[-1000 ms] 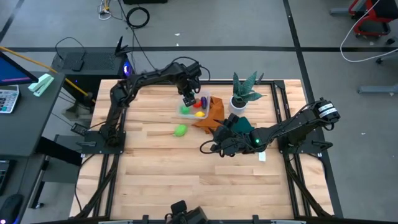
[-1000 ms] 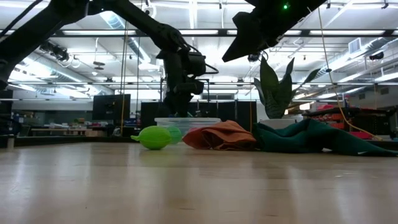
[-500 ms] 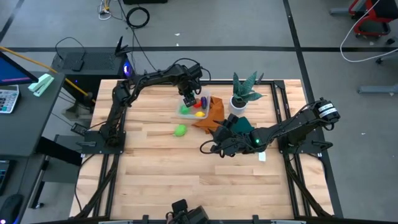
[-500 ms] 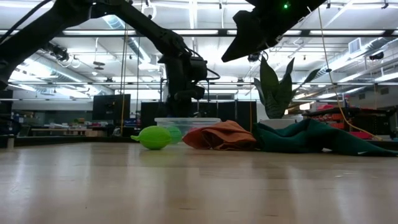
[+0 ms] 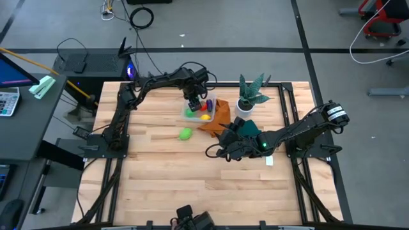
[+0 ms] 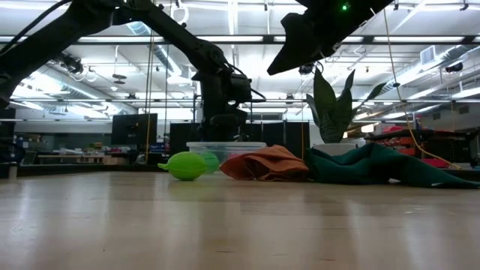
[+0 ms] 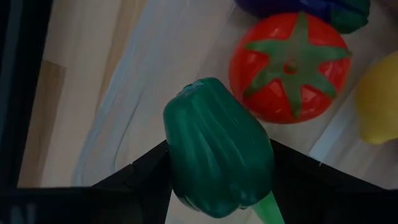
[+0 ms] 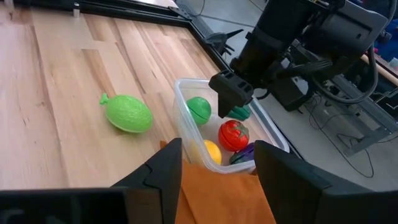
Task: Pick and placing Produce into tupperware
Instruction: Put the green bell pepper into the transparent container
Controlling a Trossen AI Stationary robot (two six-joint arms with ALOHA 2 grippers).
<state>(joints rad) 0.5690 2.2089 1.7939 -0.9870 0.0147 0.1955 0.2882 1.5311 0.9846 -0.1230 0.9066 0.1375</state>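
High view: left gripper (image 5: 193, 102) poised directly over the tupperware (image 5: 213, 101) at the far middle of the table (image 5: 160, 172); red, yellow and green pieces visible in the container just beside and beneath the fingers; light green produce piece (image 5: 185, 133) loose on the wood, nearer the front than this gripper and well apart from it. Right gripper (image 5: 214, 152) held above the table out from the orange cloth (image 5: 217, 124) and dark green cloth (image 5: 250, 126); potted plant (image 5: 248, 96) beyond those cloths

Low view: left gripper (image 6: 222, 127) hanging just above the tupperware (image 6: 247, 148) rim; light green produce piece (image 6: 186, 166) on the table in front of the container, orange cloth (image 6: 264, 163) and dark green cloth (image 6: 375, 165) beside it. Right arm overhead at top of picture, gripper tips pointing down-left

Left wrist view: dark green pepper (image 7: 217, 155) clamped between the two dark fingers (image 7: 140, 171), jaws partly apart and closed on its sides; red tomato (image 7: 289, 65) just beyond the pepper, yellow piece (image 7: 379, 99) beside the tomato, dark purple piece (image 7: 298, 7) farther off, all lying on the clear container floor

Right wrist view: own fingers (image 8: 165, 171) parted with nothing between them; ahead of them the orange cloth (image 8: 217, 193), then the tupperware (image 8: 186, 84) with a green piece (image 8: 199, 110), red tomato (image 8: 233, 135), yellow piece (image 8: 211, 151) and purple piece (image 8: 244, 154) inside; left gripper (image 8: 231, 96) above it, dark green pepper (image 8: 241, 112) at its tips; light green produce piece (image 8: 127, 113) on bare wood beside the container
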